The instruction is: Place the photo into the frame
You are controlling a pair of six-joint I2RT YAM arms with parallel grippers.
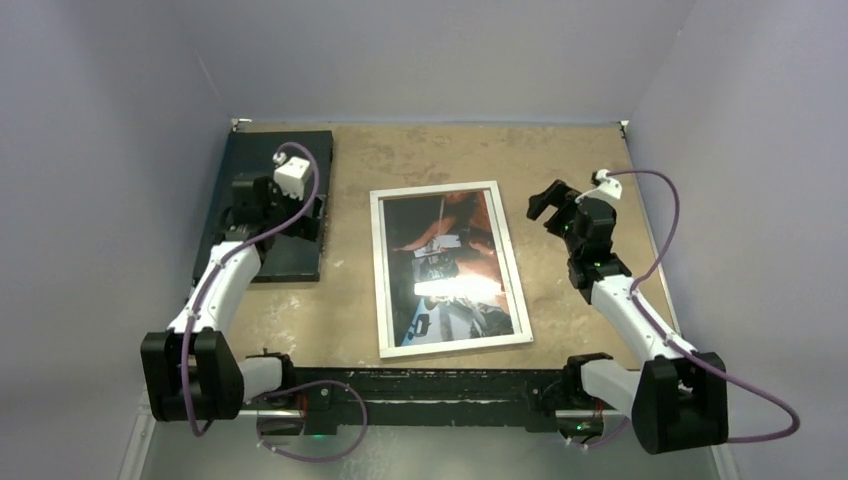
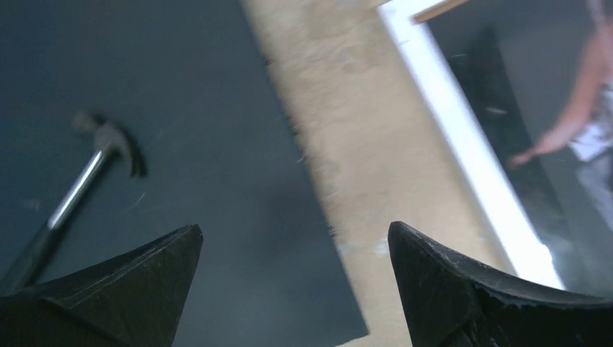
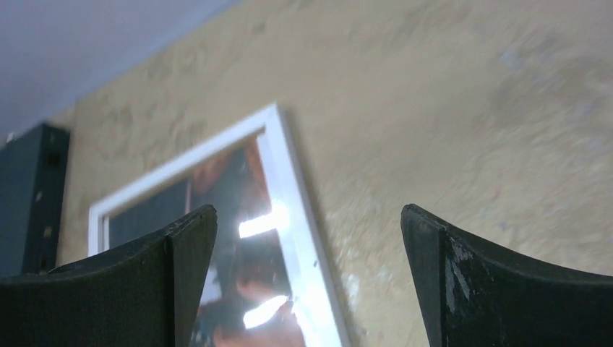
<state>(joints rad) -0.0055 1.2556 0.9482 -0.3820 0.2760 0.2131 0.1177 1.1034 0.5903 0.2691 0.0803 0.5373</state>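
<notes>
The frame (image 1: 377,272) lies flat mid-table, its thin white rails around the dark reddish photo (image 1: 450,265), which faces up with glare on it. My left gripper (image 1: 300,218) is open and empty over the right edge of a black board, left of the frame. In the left wrist view my gripper (image 2: 295,238) spans the board's edge, with the frame's rail (image 2: 470,152) and the photo (image 2: 549,94) at the right. My right gripper (image 1: 545,202) is open and empty, right of the frame's far corner. In the right wrist view my gripper (image 3: 309,217) hovers above bare tabletop, with the rail (image 3: 289,166) and the photo (image 3: 238,188) at the left.
A flat black board (image 1: 262,160) lies at the far left and also shows in the left wrist view (image 2: 202,87), with a hammer (image 2: 94,163) on it. Grey walls close the table on three sides. Bare tan tabletop (image 1: 580,160) lies right of the frame.
</notes>
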